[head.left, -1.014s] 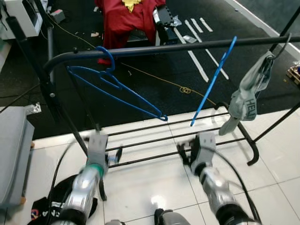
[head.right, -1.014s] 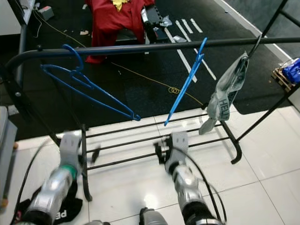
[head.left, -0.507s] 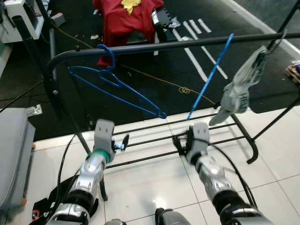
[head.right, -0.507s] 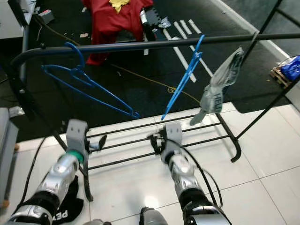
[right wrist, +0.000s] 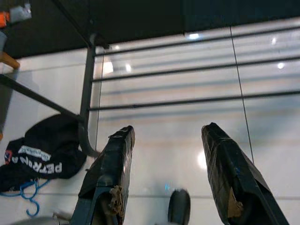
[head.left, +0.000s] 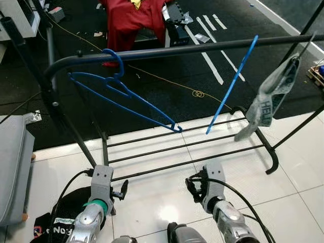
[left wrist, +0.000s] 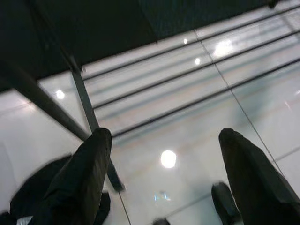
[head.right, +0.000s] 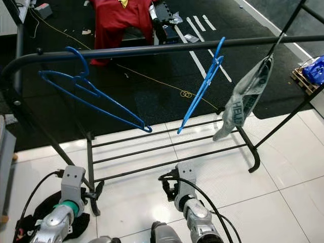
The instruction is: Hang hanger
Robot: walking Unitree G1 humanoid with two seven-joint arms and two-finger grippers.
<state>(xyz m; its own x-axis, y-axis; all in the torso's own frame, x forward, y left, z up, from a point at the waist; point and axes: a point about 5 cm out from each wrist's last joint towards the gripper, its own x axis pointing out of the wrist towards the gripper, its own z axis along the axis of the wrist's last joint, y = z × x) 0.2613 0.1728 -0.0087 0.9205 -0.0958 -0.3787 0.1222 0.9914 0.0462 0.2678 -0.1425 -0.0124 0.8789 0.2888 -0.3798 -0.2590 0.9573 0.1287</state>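
A blue hanger hangs by its hook near the left end of the black rack rail. A second blue hanger hangs further right, seen edge-on. Both my arms are low over the white tiles, in front of the rack's bottom bars. My left gripper is open, its black fingers spread with only floor between them. My right gripper is open too, with nothing between its fingers. Neither gripper touches a hanger.
A grey cloth hangs at the rail's right end. The rack's lower bars run just ahead of my grippers. A black garment lies at the left leg, with a grey cabinet beside it. A red garment sits beyond.
Both arms have dropped and pulled back from the lower bars toward my body. The two hangers stay on the rail; the grey cloth sways slightly.
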